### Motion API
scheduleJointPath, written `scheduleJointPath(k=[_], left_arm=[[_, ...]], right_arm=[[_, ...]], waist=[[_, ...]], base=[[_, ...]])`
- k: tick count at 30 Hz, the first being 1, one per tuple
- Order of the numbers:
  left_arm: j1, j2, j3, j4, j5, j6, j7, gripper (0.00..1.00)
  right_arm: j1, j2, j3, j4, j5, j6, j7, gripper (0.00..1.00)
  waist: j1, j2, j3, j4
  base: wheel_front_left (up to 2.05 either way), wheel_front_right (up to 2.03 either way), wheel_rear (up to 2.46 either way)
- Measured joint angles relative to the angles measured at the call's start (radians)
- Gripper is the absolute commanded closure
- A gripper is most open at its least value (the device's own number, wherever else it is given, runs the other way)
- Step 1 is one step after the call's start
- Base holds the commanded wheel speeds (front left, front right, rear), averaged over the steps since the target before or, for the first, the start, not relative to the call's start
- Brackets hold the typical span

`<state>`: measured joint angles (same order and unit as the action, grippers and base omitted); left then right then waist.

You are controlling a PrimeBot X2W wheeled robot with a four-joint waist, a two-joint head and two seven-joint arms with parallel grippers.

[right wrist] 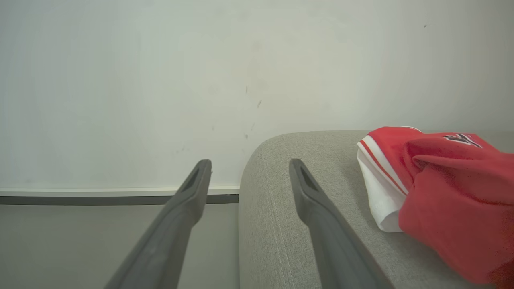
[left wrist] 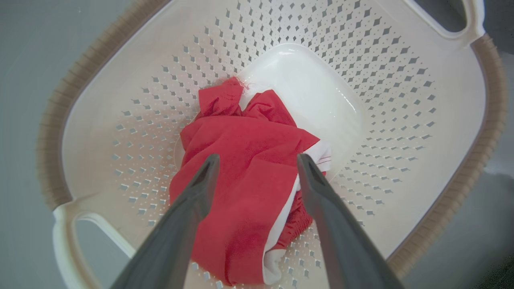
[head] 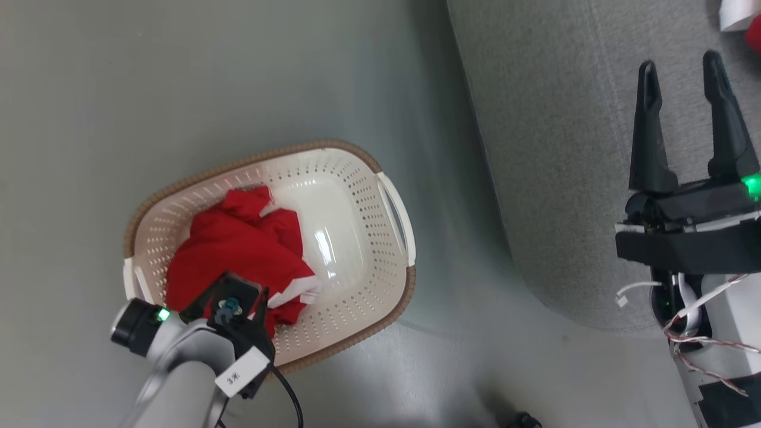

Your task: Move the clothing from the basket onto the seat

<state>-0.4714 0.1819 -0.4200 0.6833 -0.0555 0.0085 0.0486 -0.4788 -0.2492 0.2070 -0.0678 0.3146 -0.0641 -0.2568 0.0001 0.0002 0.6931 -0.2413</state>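
In the head view, at about 7 o'clock, the left fingers [left wrist: 200, 184] point down into the basket [head: 351, 172], spread wide apart and gripping nothing. Their tips stand either side of the top of the red clothing [left wrist: 245, 132], and I cannot tell whether they touch the cloth. That clothing is a crumpled heap of red fabric with a white edge showing at its 4 o'clock side. It lies in the basket's 8 o'clock half, leaving the glossy white bottom bare toward 2 o'clock. The basket is cream with holes in its sides, a brown rim and a white handle at each end. It stands on the grey-green floor [head: 178, 89], near the sofa [head: 553, 148] but apart from it. At 3 o'clock in the head view the right fingers [head: 651, 137] are held over the edge of the grey sofa, pointing toward 12 o'clock, also wide open and empty. In the right wrist view they reach past the sofa's rounded corner. At 3 o'clock from them a second red garment [right wrist: 453, 188] with white panels, a thin red stripe and a dark mark lies on the cushion, clear of the fingers. Beyond stands a pale wall [right wrist: 160, 80] with a baseboard [right wrist: 100, 194] at the floor.
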Motion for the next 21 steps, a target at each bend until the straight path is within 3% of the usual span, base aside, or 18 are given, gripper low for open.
scheduleJointPath(k=[21], left_arm=[[-0.149,0.023,-0.044,0.111,0.062,-0.021,0.024,0.00]], right_arm=[[-0.134,0.050,0.008,0.045,-0.013,0.038,0.000,0.00]], waist=[[-0.0001,-0.0001,0.193,-0.040]], base=[[0.00,0.00,0.00]])
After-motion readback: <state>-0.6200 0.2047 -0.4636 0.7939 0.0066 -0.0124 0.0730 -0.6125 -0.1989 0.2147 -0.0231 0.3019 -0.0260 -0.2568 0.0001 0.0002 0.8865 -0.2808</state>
